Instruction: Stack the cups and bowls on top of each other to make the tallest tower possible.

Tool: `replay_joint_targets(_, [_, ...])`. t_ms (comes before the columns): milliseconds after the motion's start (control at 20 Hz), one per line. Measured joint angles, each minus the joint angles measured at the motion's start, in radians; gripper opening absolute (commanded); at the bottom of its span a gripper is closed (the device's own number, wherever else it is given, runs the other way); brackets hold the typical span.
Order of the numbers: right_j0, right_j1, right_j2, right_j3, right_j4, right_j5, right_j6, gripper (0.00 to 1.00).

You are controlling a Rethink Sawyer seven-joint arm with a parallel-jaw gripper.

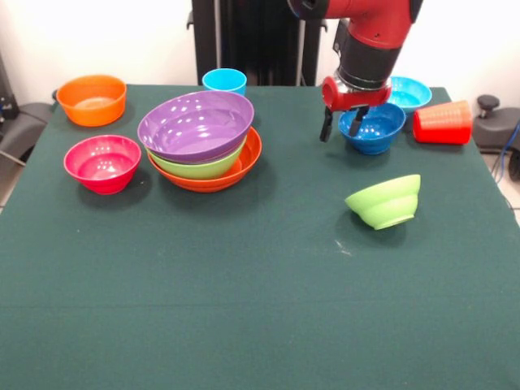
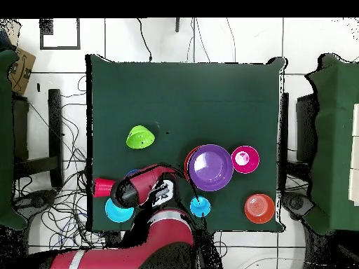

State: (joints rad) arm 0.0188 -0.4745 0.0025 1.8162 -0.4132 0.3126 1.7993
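The tower [image 1: 201,134] [image 2: 210,167] is a purple bowl nested in a lime green one, in a wide orange one. My gripper [image 1: 341,123] hangs open at the dark blue bowl [image 1: 374,130], with its fingers either side of the bowl's left rim. In the overhead view my arm [image 2: 144,188] hides most of that bowl. A small lime green bowl [image 1: 383,201] [image 2: 140,137] lies tipped on the cloth. The red cup [image 1: 443,123] [image 2: 104,186] lies on its side. The light blue cup [image 1: 224,81] [image 2: 200,206] stands upright behind the tower.
A light blue bowl [image 1: 410,91] [image 2: 116,211] sits just behind the dark blue one. A small orange bowl [image 1: 92,99] [image 2: 259,208] and a magenta bowl [image 1: 102,163] [image 2: 245,159] stand beside the tower. The green table [image 1: 244,309] [image 2: 182,91] stretches wide in front.
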Motion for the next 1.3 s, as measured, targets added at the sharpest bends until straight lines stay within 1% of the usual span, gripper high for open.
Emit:
replay_joint_targets(450, [0.0, 0.017, -0.007, -0.002, 0.0, -0.005, 0.0, 1.0])
replay_joint_targets(1000, [0.0, 0.017, -0.009, -0.002, 0.0, -0.005, 0.0, 1.0])
replay_joint_targets(1050, [0.0, 0.016, -0.009, -0.002, 0.0, -0.004, 0.0, 0.0])
replay_joint_targets(1300, [0.001, 0.006, -0.01, -0.002, 0.001, -0.004, 0.0, 0.0])
